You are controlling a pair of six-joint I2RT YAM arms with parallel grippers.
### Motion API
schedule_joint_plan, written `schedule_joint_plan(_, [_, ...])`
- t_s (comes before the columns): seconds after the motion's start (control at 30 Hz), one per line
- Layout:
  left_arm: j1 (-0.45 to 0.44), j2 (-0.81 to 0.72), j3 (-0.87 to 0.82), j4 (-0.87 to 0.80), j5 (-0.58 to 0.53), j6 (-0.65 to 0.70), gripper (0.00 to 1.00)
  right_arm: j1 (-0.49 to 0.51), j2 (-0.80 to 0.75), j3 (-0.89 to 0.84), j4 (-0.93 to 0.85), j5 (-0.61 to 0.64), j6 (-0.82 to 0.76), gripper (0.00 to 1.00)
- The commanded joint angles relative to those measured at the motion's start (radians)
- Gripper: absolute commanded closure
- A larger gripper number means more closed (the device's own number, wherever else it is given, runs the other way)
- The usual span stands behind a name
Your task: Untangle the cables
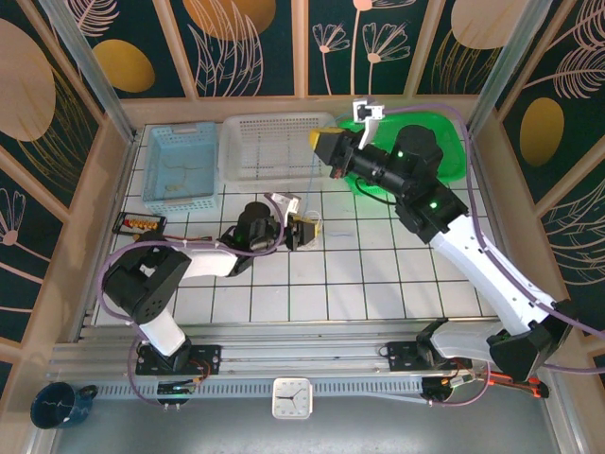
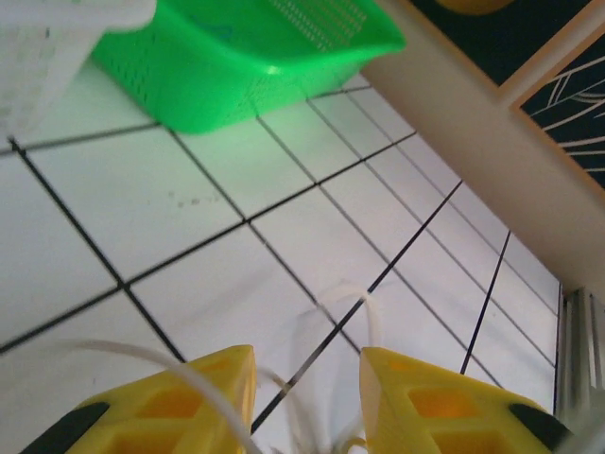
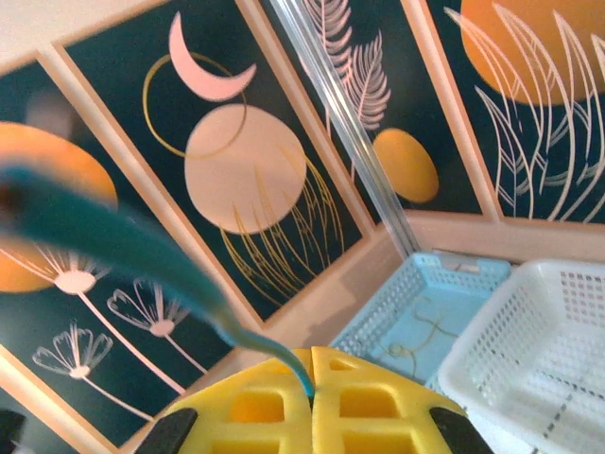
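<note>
The cables show as thin whitish wires [image 2: 365, 305] looping on the white tiles, running in between my left gripper's yellow fingers [image 2: 213, 378]. The left gripper [image 2: 308, 359] is low over the floor with its jaws apart and the wires lying loose in the gap. In the top view it [image 1: 304, 232] sits mid-table with the fine wires [image 1: 324, 226] just to its right. My right gripper [image 3: 312, 357] is raised near the back baskets [image 1: 324, 144], shut on a thin blue cable [image 3: 180, 274] that curves up to the left out of its pads.
Along the back wall stand a light blue basket [image 1: 181, 161] holding a yellowish wire [image 3: 416, 333], a white basket [image 1: 274, 147] and a green basket [image 1: 444, 142]. A small black object [image 1: 139, 223] lies at the left edge. Wooden walls enclose the tiles.
</note>
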Motion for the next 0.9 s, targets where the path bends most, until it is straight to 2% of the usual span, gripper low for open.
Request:
schedule_joint_plan(0.0, [-0.001, 0.011, -0.038, 0.068, 0.026, -0.026, 0.66, -0.032, -0.009, 0.071, 0.102, -0.035, 0.039, 1.00])
schedule_joint_plan(0.33, [0.000, -0.024, -0.129, 0.073, -0.007, -0.026, 0.61, -0.119, -0.063, 0.020, 0.136, -0.017, 0.077, 1.00])
schedule_joint_plan(0.6, [0.000, -0.016, -0.168, 0.094, -0.021, -0.029, 0.76, -0.162, -0.072, 0.052, 0.140, -0.023, 0.090, 1.00])
schedule_joint_plan(0.77, [0.000, 0.002, -0.188, 0.115, -0.026, -0.038, 0.75, -0.201, -0.083, 0.124, 0.134, -0.017, 0.081, 1.00])
schedule_joint_plan(0.87, [-0.001, 0.010, -0.195, 0.120, -0.028, -0.042, 0.70, -0.227, -0.092, 0.153, 0.145, -0.005, 0.081, 1.00])
